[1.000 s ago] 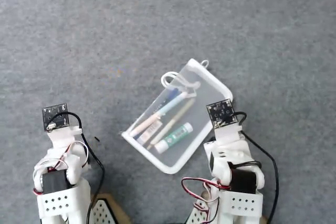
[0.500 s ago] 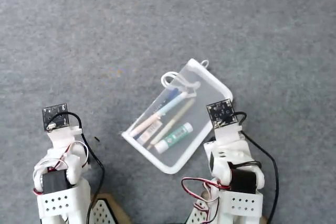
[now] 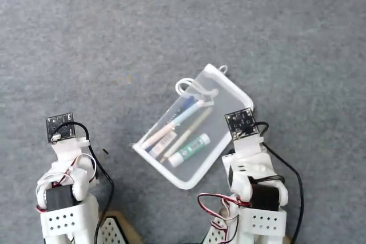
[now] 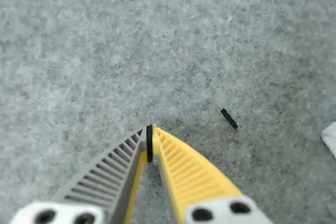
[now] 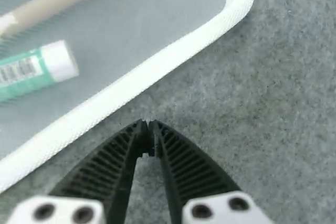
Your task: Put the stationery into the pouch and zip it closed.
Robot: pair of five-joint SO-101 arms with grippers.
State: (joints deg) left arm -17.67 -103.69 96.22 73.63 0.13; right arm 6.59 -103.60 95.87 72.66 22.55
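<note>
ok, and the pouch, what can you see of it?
The pouch is a rectangular see-through mesh bag with a white woven rim and a white cord loop near one corner. It lies flat and diagonal on the grey table, nearer the right arm. Inside: pens, a beige stick and a green glue stick. The right gripper, shut, sits just off the rim without touching. Zip state is unclear.

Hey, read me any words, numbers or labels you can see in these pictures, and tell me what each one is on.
No text here can be read.
On the green-and-white glue stick inside the clear mesh pouch with white trim: a barcode label, with digits too blurred to read.
On the pale pink pen in the same pouch: any print is too small to read.
</note>
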